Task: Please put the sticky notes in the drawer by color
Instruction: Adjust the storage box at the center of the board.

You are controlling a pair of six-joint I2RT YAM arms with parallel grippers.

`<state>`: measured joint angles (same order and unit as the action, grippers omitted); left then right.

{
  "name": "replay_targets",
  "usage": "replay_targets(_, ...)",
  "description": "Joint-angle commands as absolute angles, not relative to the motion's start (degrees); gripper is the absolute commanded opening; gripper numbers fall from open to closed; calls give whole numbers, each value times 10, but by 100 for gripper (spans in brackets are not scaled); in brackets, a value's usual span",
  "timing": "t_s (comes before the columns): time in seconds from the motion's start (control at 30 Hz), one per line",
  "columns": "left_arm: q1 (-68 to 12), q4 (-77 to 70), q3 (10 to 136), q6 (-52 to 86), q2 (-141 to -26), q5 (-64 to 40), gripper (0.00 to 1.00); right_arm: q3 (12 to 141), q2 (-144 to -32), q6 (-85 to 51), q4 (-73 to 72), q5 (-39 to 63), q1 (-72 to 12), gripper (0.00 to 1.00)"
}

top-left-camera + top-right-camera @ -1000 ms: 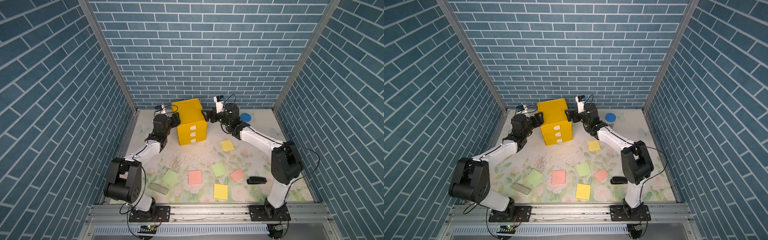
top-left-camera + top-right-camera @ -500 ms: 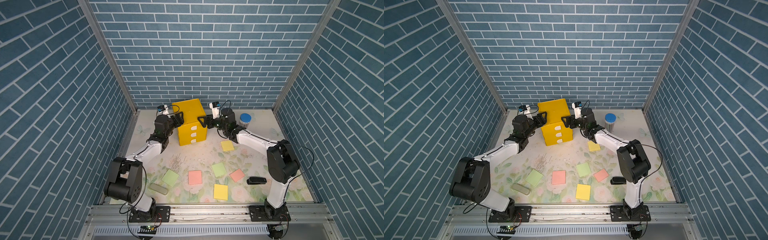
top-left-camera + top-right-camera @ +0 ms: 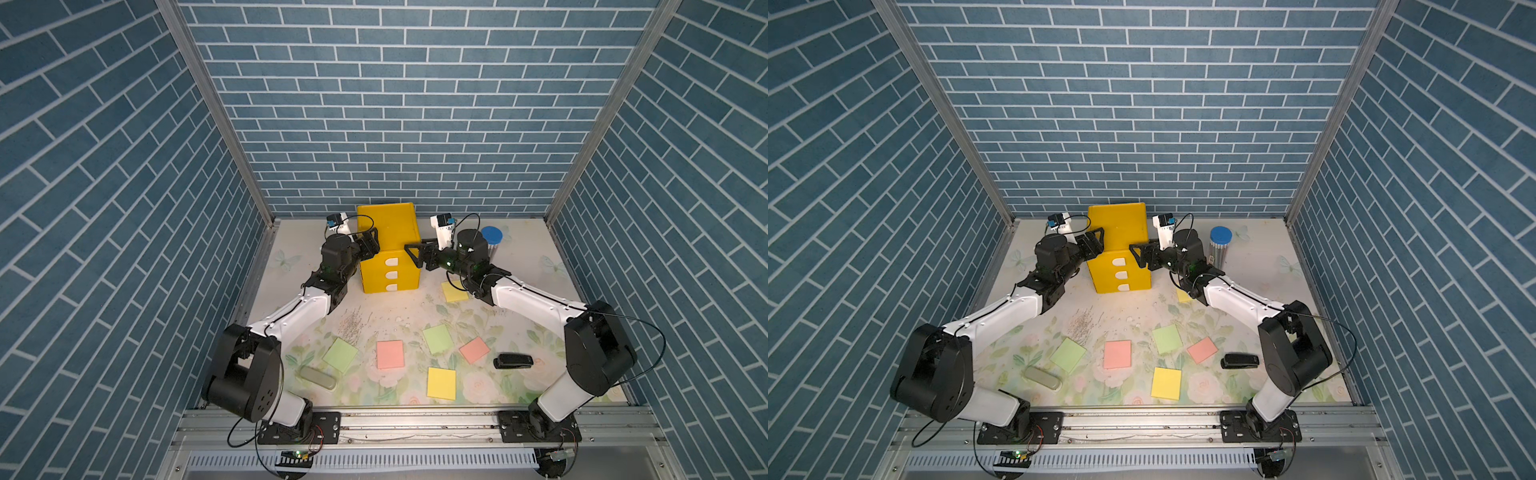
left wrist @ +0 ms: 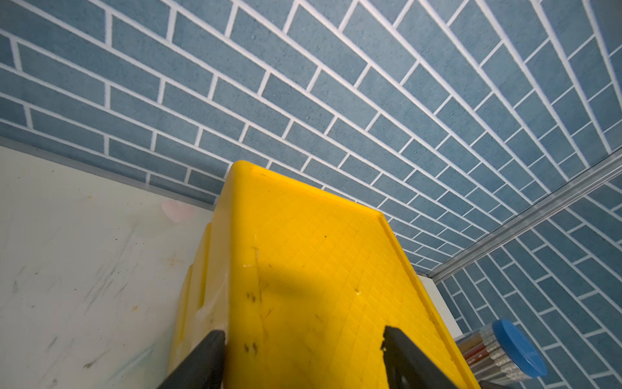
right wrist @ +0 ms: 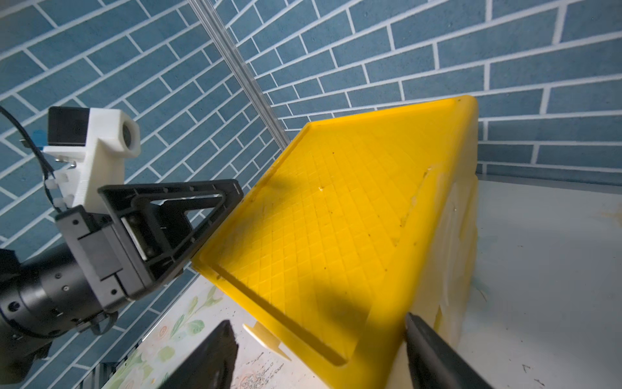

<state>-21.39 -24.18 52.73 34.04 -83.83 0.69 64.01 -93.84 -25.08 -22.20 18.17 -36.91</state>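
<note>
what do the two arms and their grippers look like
Left arm and right arm: white link shells, bulky black joints, thin black cables. Left gripper and right gripper: black, with triangular open-frame fingers. A white mount carrying a small camera tops each wrist.

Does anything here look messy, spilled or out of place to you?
Yes. A patch of thin grey scuff marks shows on the flowered mat, between the yellow drawer cabinet and the nearest light green sticky note. The cabinet also sits slightly askew to the back wall.
</note>
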Motion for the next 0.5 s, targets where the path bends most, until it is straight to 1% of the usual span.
replay_targets(0.0,-235,-204,516,334,-812,-16,80,635,-937,-248,-214,235,-410,78)
replay_targets(0.1,-232,-175,525,315,-802,2,82,594,-901,-261,-230,186,-415,78)
replay_targets(0.2,-218,-172,532,316,-790,-7,85,591,-872,-250,-199,120,-405,80)
replay_targets(0.3,-209,-129,569,297,-782,-1,89,598,-843,-231,-172,88,-401,80)
replay_targets(0.37,-189,-110,588,297,-785,-22,89,603,-824,-203,-164,100,-401,80)
replay_targets(0.47,-148,-91,614,296,-815,-77,89,609,-803,-123,-153,176,-403,80)
